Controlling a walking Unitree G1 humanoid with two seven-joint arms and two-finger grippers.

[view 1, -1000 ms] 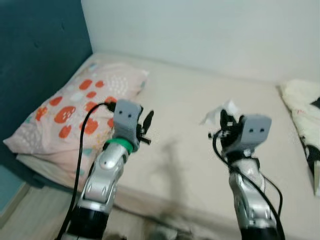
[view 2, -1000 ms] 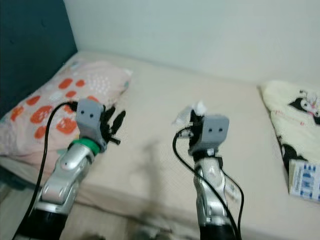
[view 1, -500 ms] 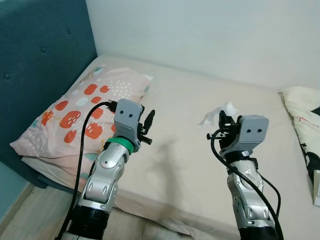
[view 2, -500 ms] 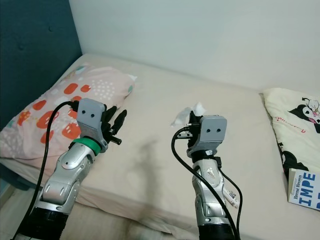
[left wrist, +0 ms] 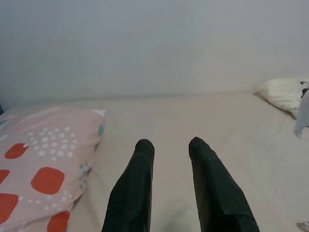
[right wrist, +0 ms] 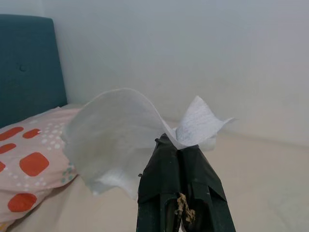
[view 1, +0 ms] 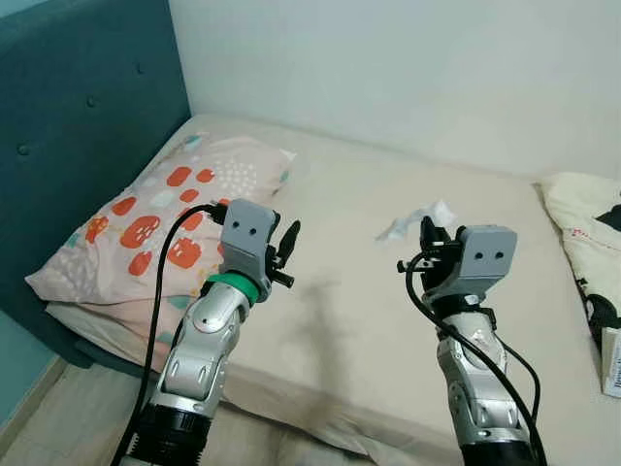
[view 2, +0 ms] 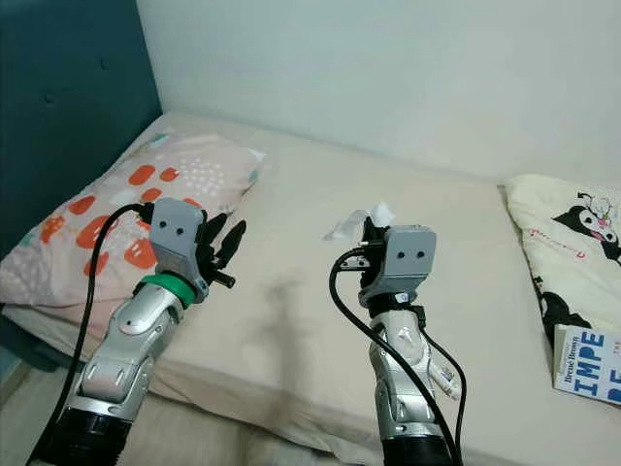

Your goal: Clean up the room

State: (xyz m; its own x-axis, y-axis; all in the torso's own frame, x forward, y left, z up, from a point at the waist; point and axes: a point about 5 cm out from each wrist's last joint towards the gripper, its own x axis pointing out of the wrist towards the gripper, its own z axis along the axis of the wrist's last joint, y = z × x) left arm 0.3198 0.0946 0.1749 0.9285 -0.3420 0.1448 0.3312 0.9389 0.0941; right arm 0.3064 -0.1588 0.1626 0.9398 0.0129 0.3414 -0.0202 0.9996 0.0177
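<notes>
My right gripper [right wrist: 175, 147] is shut on a white tissue [right wrist: 116, 133], which fans out from between its fingertips. In the eye views that tissue [view 2: 361, 220] sticks up above the right gripper [view 2: 371, 235], held in the air over the middle of the beige bed [view 2: 291, 291]. My left gripper [left wrist: 171, 145] is open with nothing between its fingers, raised over the bed beside a pink pillow [view 1: 155, 218] with red spots.
A teal padded headboard [view 1: 68, 146] stands at the left and a pale wall [view 1: 388, 68] behind the bed. A cream pillow with a cartoon print [view 2: 572, 243] and a book with blue letters [view 2: 587, 364] lie at the right.
The camera has risen and steadied, so more of the wall and headboard shows. Both arms hold nearly the same pose, the tissue still in the right gripper.
</notes>
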